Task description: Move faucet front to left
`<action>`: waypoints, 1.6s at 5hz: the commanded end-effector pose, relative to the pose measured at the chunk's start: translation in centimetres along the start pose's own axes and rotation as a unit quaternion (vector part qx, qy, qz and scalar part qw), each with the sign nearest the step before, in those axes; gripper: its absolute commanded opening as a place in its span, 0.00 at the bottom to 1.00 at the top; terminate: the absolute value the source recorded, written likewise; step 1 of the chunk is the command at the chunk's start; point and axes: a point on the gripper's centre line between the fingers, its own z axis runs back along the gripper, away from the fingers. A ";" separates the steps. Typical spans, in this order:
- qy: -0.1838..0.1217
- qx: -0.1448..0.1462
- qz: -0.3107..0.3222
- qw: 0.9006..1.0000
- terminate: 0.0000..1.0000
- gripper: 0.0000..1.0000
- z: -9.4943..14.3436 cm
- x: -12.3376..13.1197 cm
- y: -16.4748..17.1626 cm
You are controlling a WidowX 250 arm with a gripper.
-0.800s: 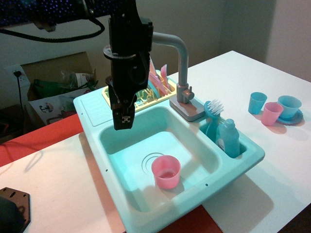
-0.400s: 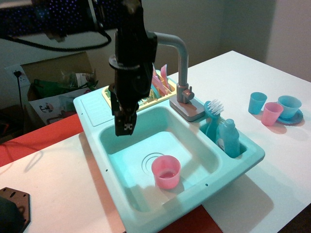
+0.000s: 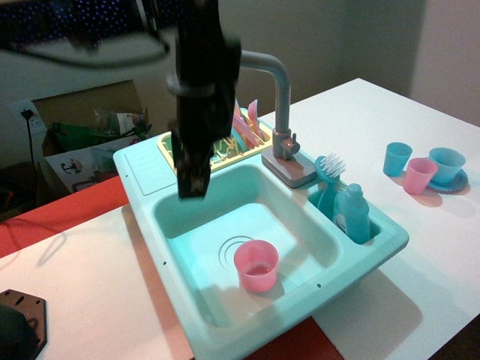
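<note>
The grey faucet (image 3: pixel 282 97) stands on its flat base (image 3: pixel 289 169) at the back right rim of the teal toy sink (image 3: pixel 375 240). Its upright pipe bends at the top into a spout (image 3: pixel 259 60) that points left, and the nozzle end is hidden behind my arm. My black gripper (image 3: pixel 191 180) hangs blurred over the back left of the basin, left of the pipe and below the spout. Its fingers look closed together on nothing.
A pink cup (image 3: pixel 256 265) stands in the basin. A yellow dish rack (image 3: pixel 244 139) with utensils sits behind the sink. A blue brush (image 3: pixel 328 169) and bottle (image 3: pixel 352 212) stand in the right compartment. Cups and a saucer (image 3: pixel 424 169) are at the right.
The arm has shifted slightly up, with its tip still over the back left of the basin. The faucet has not moved.
</note>
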 end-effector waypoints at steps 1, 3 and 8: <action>-0.041 0.009 0.000 0.999 0.00 1.00 4.3 1.0 0.8; -0.044 -0.008 -0.005 0.999 0.00 1.00 6.0 2.7 0.5; -0.004 -0.023 0.060 0.998 0.00 1.00 4.0 -0.9 5.5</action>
